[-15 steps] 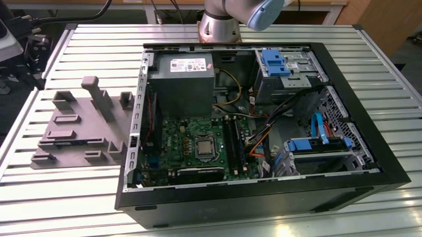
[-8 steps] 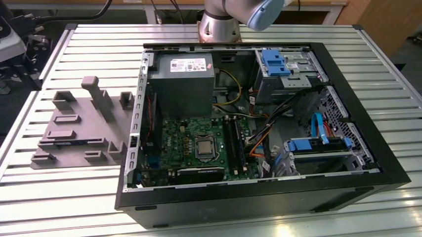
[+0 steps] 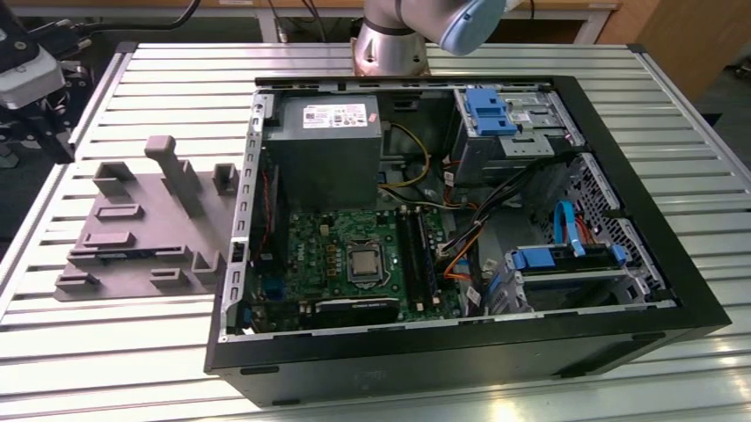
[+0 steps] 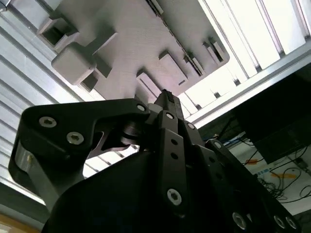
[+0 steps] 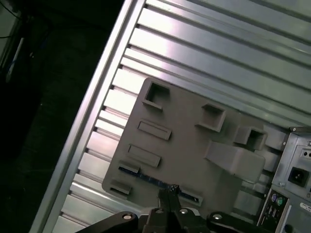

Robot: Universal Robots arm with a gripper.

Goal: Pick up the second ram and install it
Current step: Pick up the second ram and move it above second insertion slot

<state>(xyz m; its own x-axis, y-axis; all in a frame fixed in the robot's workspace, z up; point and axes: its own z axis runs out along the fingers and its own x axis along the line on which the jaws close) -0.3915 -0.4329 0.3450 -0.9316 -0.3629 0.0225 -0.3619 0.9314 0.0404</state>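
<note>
**Claw poised above the second ram in its holder**

The second ram (image 5: 143, 176) is a thin blue-green strip seated along one edge of the grey fixture (image 5: 194, 131). In the exterior view, that fixture rests on the slatted worktop (image 3: 118, 352) at 9 o'clock from the open computer case (image 3: 470, 356), and the stick runs along the fixture's 6 o'clock edge. In both wrist views the claw (image 5: 168, 191) hangs above the fixture. Its tips look clenched together with nothing between them, and they line up near the middle of the stick's length, though well apart from it in height.

The step in hand is judged to be the approach for the pick. To do it well, the tips likely need to part wider than the board's thickness before they reach it. The jaws should run parallel to the stick's long faces, so the pads close on flat board rather than on a chip or corner. A grip near mid-length should stop the stick tipping as it lifts. A straight pull along the holder's groove would avoid scraping the contact edge. The memory slots (image 3: 418, 255) lie inside the case, at about 3 o'clock from the fixture.
</note>
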